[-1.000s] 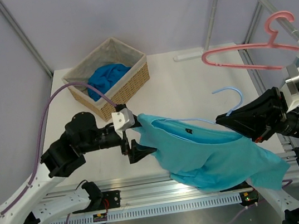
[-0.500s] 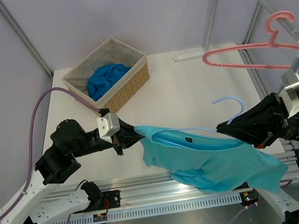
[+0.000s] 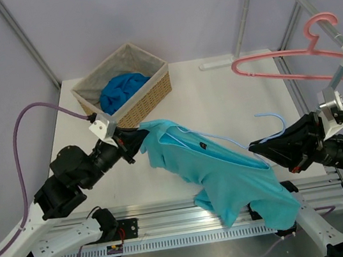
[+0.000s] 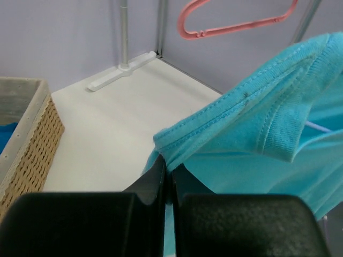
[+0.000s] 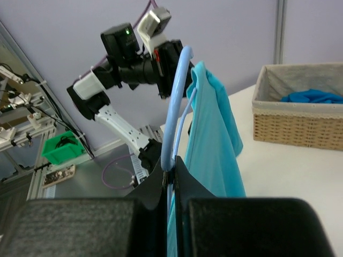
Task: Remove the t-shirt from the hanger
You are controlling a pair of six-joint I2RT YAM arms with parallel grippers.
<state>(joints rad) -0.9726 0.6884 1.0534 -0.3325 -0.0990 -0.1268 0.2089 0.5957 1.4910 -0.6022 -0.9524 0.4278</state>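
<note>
The teal t-shirt (image 3: 231, 181) hangs in mid-air between my two arms, draped on the thin light-blue hanger (image 3: 223, 140). My left gripper (image 3: 139, 137) is shut on the shirt's upper left hem, seen up close as the t-shirt (image 4: 257, 123) pinched in the left gripper (image 4: 169, 167). My right gripper (image 3: 256, 149) is shut on the hanger near its hook. In the right wrist view the hanger (image 5: 174, 107) rises from the right gripper (image 5: 172, 170), with the t-shirt (image 5: 212, 139) hanging to its right.
A wicker basket (image 3: 150, 89) holding a royal-blue cloth (image 3: 120, 88) stands at the back left of the white table (image 3: 218, 95). A pink hanger (image 3: 290, 58) hangs from a rack at the right. A white bar (image 3: 218, 64) lies at the table's far edge.
My left gripper went from open to shut on the shirt's edge and moved up and left toward the basket, stretching the shirt along the hanger. The right gripper with the hanger shifted slightly down.
</note>
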